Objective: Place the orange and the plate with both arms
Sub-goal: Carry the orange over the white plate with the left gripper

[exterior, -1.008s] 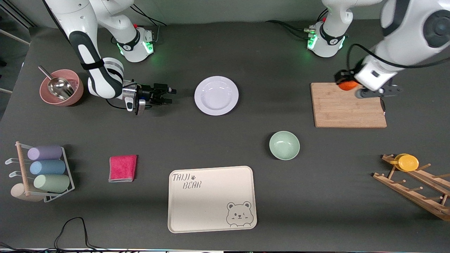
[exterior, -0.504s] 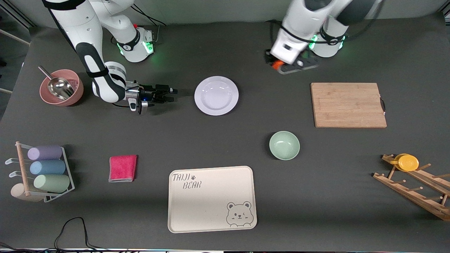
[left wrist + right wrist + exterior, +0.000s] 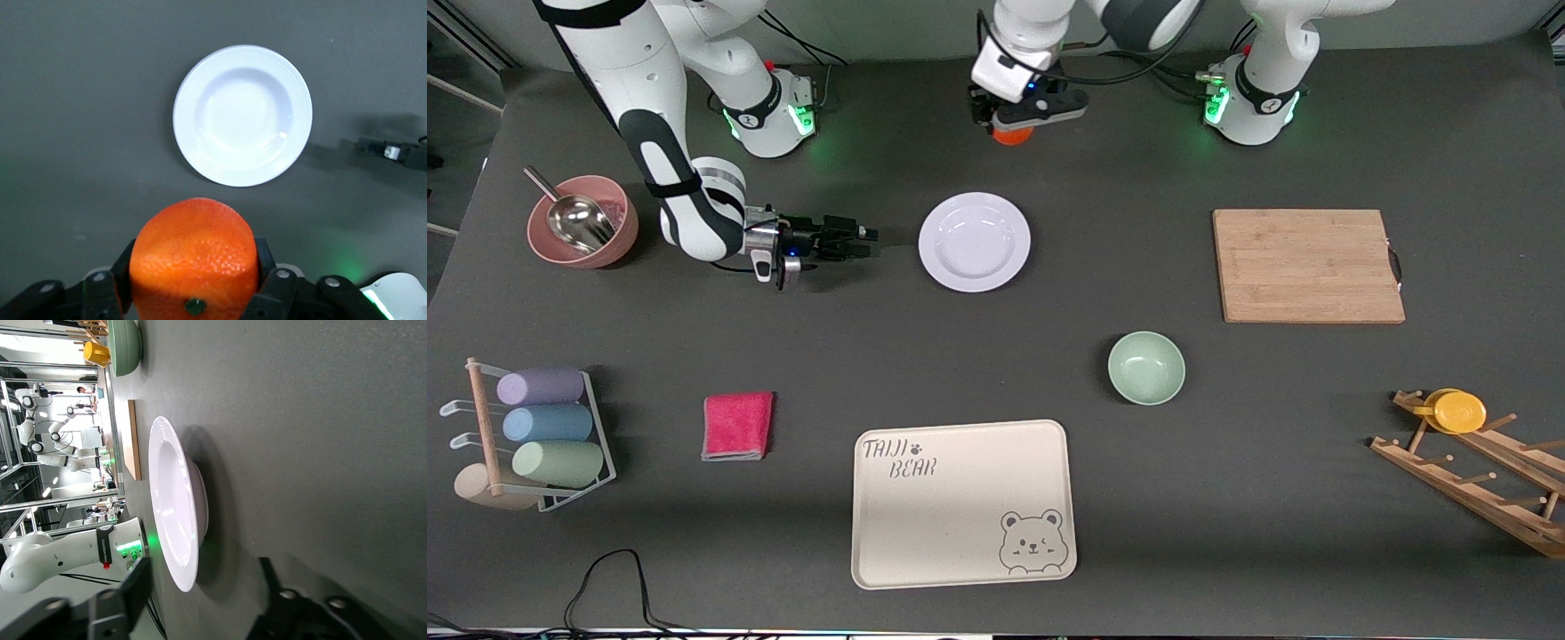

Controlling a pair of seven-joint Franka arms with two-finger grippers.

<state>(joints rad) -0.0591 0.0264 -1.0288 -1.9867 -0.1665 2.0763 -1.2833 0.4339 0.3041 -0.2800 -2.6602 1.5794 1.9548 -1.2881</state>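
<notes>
Front view shows the dark surface (image 3: 1227, 498) with the plate (image 3: 975, 242) lying flat midway between the two arm ends, farther from the camera than the bear tray (image 3: 963, 503); the right end effector (image 3: 857, 242) sits low just beside the plate toward the right arm's end, fingers apart and level with the rim, holding nothing; the left end effector (image 3: 1021, 114) hangs over bare surface near the bases, clamped on the orange (image 3: 1013, 135), so the plate lies nearer the camera from the fruit.
</notes>
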